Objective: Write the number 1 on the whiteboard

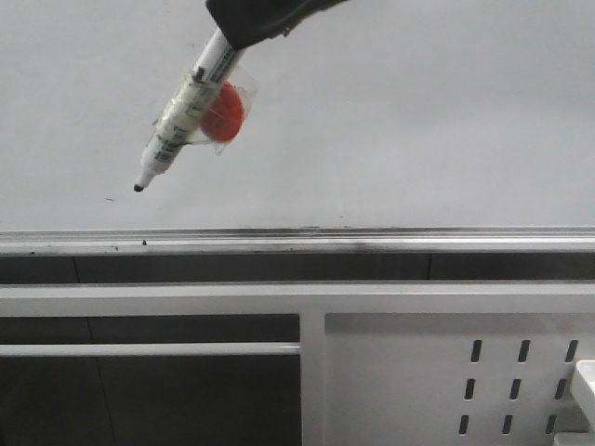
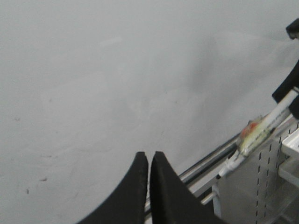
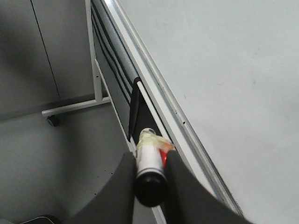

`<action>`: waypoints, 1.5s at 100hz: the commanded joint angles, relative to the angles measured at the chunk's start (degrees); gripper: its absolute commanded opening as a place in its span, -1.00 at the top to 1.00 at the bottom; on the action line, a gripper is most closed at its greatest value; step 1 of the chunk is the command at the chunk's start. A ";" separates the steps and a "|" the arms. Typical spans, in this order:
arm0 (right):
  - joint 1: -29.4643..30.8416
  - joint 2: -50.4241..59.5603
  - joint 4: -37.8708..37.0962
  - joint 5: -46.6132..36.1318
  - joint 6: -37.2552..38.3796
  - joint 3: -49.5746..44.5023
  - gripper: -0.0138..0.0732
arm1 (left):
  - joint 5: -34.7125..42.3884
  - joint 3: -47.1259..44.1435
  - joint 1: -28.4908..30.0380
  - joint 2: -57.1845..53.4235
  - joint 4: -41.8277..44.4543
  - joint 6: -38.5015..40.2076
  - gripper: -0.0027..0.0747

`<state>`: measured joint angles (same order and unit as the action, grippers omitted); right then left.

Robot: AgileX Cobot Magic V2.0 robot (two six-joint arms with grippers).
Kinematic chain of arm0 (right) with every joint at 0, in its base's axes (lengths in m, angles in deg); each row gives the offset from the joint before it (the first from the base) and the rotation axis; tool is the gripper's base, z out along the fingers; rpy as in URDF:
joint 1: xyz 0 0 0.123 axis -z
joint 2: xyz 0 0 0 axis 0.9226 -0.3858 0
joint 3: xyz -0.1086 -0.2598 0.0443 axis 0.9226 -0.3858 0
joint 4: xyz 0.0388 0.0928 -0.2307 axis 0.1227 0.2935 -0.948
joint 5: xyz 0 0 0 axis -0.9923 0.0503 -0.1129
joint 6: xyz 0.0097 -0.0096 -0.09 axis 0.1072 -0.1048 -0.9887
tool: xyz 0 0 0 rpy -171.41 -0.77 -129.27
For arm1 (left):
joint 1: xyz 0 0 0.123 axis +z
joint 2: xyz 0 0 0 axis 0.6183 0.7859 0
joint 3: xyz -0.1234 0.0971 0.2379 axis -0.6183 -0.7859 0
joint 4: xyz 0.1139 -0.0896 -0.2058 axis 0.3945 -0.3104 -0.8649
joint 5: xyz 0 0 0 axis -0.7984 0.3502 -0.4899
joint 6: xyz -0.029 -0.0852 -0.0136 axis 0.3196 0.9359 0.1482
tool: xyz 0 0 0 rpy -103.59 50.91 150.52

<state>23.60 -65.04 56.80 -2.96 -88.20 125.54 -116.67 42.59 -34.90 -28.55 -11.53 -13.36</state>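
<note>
The left gripper (image 2: 149,161) is waiting with fingers pressed together, empty. Beside it, the right gripper (image 3: 150,168) is clamping a light, stiff marker (image 1: 182,110) by its rear end, tip just off the slippery whiteboard (image 1: 418,121), above the tray rail (image 1: 372,243). No number 1 is showing.

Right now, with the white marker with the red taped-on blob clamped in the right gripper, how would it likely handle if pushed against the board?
The white marker looks rigid, so probably won't bend. Its round barrel, held by the right gripper, might twist or slip; the red blob may resist rolling.
</note>
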 commanded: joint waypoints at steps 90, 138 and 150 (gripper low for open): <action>0.08 1.44 1.18 -8.42 -0.23 1.76 0.86 | 4.92 -1.92 14.36 -4.65 0.61 -0.24 0.98; 0.08 1.44 1.18 -7.98 -0.23 1.76 0.86 | 4.92 -1.92 49.31 -15.50 0.61 -0.24 0.98; 0.08 1.44 1.18 -7.89 -0.23 1.76 0.86 | 4.92 -1.92 52.42 -15.92 0.61 -0.24 0.98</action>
<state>23.60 -65.04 56.93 -7.50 -88.20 125.54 -113.98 39.25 15.72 -45.14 -13.12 -13.72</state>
